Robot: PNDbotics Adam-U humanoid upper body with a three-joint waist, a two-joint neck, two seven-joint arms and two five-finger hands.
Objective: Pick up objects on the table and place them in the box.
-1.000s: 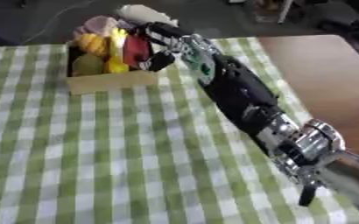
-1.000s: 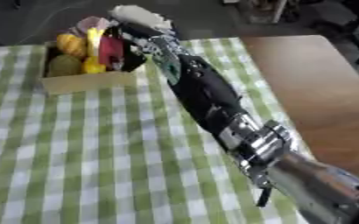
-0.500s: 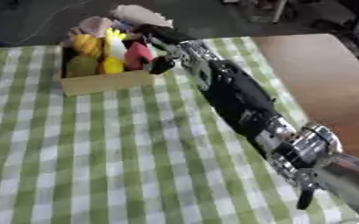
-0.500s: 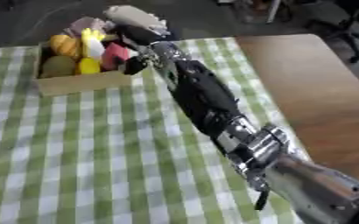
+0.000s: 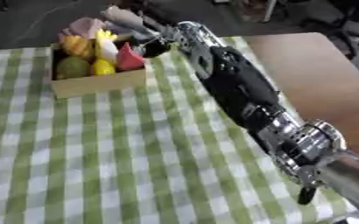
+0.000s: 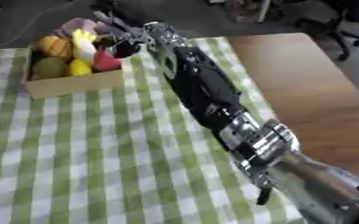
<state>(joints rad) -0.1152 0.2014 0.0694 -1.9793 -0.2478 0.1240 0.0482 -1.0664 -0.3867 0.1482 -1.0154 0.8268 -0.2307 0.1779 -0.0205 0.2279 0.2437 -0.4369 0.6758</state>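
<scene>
From the lower right of the frame the right arm stretches across the green-checked counter [image 5: 98, 166] to the box [image 5: 98, 83] at upper left, already heaped with toy fruit. The right hand [image 5: 148, 37] hovers over its far rim. I judge this the placing step, yet I cannot tell whether its fingers are holding anything; next comes a clean withdrawal.

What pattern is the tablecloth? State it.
Green and white checks on the tablecloth, clearest in the left eye view.
</scene>
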